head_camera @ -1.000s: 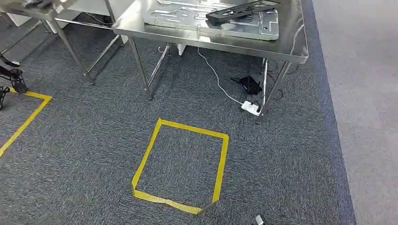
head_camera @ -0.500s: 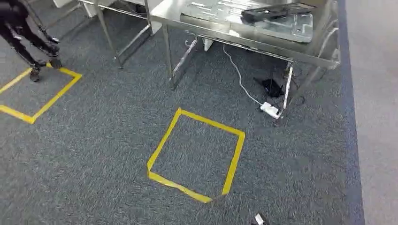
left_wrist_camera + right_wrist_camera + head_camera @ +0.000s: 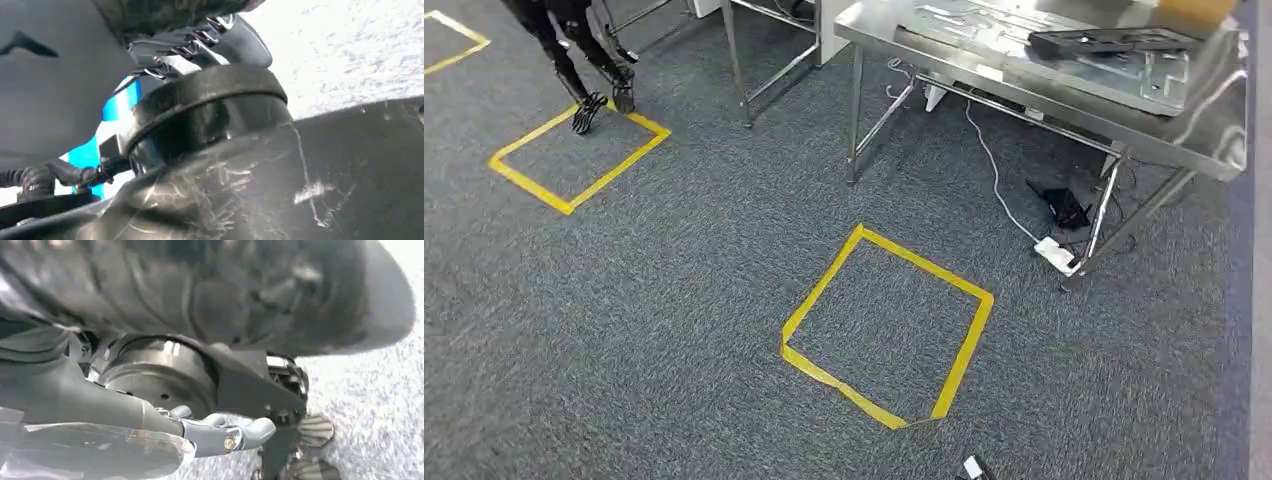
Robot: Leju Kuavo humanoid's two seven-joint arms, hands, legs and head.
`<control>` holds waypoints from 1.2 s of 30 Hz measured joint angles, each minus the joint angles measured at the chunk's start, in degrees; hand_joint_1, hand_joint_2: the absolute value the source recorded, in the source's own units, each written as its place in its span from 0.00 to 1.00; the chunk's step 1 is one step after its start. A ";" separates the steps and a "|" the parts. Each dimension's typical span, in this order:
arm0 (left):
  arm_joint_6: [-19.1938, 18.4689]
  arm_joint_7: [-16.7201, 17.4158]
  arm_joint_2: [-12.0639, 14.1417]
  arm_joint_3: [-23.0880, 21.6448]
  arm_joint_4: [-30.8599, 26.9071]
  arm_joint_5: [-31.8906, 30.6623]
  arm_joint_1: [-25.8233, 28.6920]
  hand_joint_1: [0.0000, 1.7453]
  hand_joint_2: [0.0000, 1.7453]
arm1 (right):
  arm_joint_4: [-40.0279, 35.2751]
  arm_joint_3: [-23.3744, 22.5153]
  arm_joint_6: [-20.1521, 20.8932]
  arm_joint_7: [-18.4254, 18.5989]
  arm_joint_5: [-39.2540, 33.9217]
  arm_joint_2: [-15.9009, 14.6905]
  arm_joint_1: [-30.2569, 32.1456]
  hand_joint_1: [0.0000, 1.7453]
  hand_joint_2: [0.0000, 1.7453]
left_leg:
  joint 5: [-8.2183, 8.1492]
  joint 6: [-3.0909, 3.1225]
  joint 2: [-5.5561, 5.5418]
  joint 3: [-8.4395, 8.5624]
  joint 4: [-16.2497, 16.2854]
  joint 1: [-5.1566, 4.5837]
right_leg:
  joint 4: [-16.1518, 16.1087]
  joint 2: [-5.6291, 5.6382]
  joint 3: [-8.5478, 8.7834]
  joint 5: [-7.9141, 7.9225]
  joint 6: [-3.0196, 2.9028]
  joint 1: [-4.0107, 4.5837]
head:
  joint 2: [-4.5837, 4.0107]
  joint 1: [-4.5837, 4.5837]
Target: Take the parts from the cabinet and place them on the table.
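The flat black plastic part (image 3: 1114, 41) lies on a ribbed silver metal plate (image 3: 1159, 80) atop the shiny steel worktop (image 3: 1214, 135), well apart from either robot hand. Whether each robot hand is spread or closed, I cannot tell.

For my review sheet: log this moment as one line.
stage: walking, table ahead-right | on table: grey metal panel, black part on it | floor: yellow tape square | hands: state unclear

Part (image 3: 1114, 41) on table (image 3: 1224, 140); tape square (image 3: 887, 325) on floor before it.
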 joint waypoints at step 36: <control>0.57 0.20 0.20 0.00 -0.26 0.46 -0.02 0.00 0.00 | -0.11 1.47 0.33 -0.09 -0.09 0.11 0.12 0.00 0.00 | -4.25 -2.19 4.46 -9.27 12.26 -0.73 | -2.87 -4.82 2.70 -0.76 -0.28 -0.23 | 0.00 -0.24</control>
